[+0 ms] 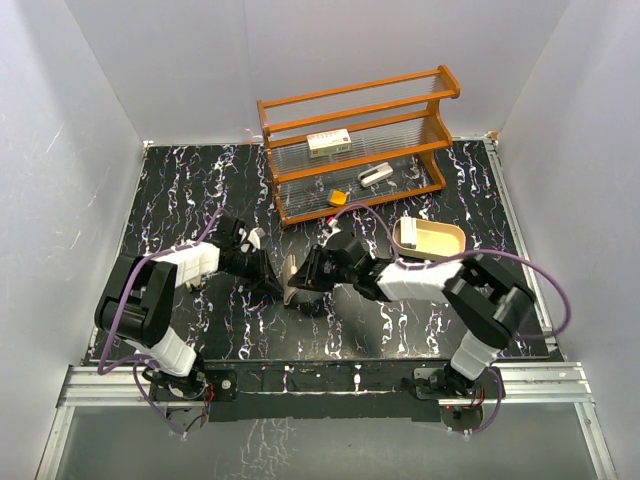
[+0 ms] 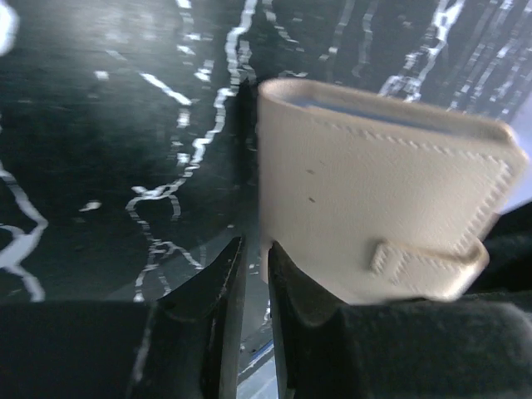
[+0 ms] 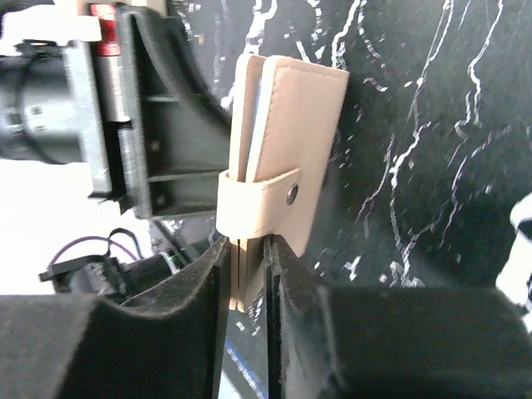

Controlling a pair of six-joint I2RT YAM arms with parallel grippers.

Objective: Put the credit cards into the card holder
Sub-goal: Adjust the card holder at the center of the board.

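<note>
The card holder point(image 3: 291, 141) stands on edge above the tabletop point(image 3: 432, 166), strap snapped, its lower edge pinched between the right fingers point(image 3: 199, 283). The left fingers point(image 2: 216, 283) are drawn nearly together, with nothing visible in the slit, and the holder sits just beside their tips. This looks like a late step, so the next move is likely the left fingers opening. A pale blue sliver point(image 3: 259, 100) shows between the leaves, but I cannot tell whether it is card or lining. No loose credit cards show.

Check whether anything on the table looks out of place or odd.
The card holder is up on edge, not lying flat, pinched by the right gripper, strap wrapped round its closed flaps. Nothing looks spilled or damaged.
</note>
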